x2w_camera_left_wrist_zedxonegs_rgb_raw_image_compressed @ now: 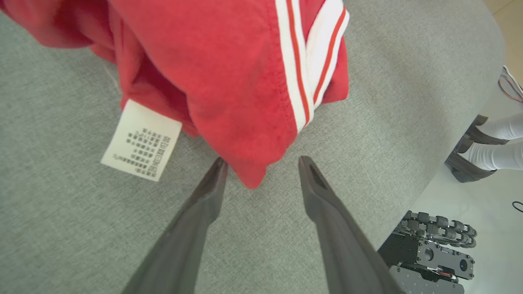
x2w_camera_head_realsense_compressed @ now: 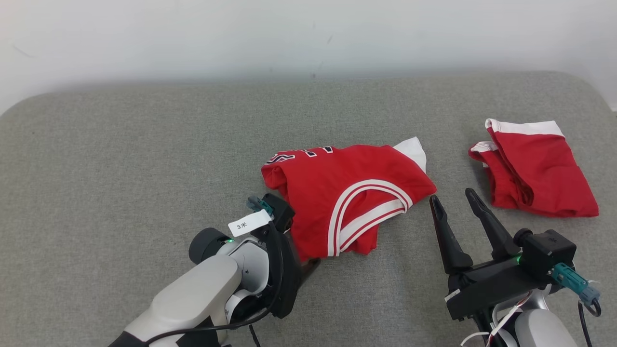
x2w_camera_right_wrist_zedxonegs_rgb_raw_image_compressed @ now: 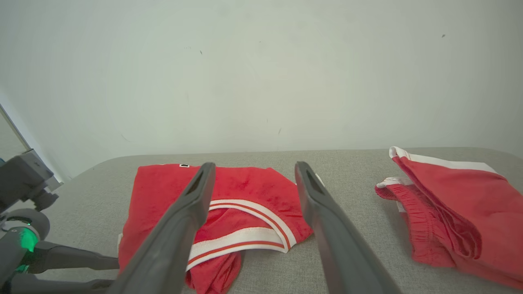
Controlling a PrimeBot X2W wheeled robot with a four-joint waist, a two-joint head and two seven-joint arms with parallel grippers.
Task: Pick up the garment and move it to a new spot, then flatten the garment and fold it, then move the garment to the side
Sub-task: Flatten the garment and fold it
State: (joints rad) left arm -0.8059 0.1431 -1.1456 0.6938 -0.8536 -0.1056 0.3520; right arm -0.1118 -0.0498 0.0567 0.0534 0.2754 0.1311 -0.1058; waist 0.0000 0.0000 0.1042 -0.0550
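Fingers of your left gripper (x2w_camera_left_wrist_zedxonegs_rgb_raw_image_compressed: 261,161) stand wide apart, tips low over the grey surface (x2w_camera_head_realsense_compressed: 120,168), with a pointed corner of the garment (x2w_camera_head_realsense_compressed: 337,193) lying between them but pinched by neither. Your right gripper (x2w_camera_head_realsense_compressed: 451,195) is spread just as wide and holds nothing; it hovers just beside the garment's right edge, fingers pointing toward the wall (x2w_camera_head_realsense_compressed: 308,33). The garment, a red jersey with white-and-red striped trim, lies crumpled and partly doubled over near the middle of the surface, with a white patch at its far right corner and some lettering along its far edge. In the left wrist view a white care label (x2w_camera_left_wrist_zedxonegs_rgb_raw_image_compressed: 141,141) sticks out from under its folds and lies flat on the grey fabric, near the finger on that view's left. Red shorts (x2w_camera_head_realsense_compressed: 535,173) with white bands sit folded well off to the right, apart from the garment, beyond your right gripper. On your left wrist you can see a white tag (x2w_camera_head_realsense_compressed: 249,222) marked with a 3. Past the surface's edge, the left wrist view takes in the robot's wheeled base (x2w_camera_left_wrist_zedxonegs_rgb_raw_image_compressed: 433,245) and a person's feet (x2w_camera_left_wrist_zedxonegs_rgb_raw_image_compressed: 490,153) in white socks and dark slippers on the pale floor (x2w_camera_left_wrist_zedxonegs_rgb_raw_image_compressed: 498,212).
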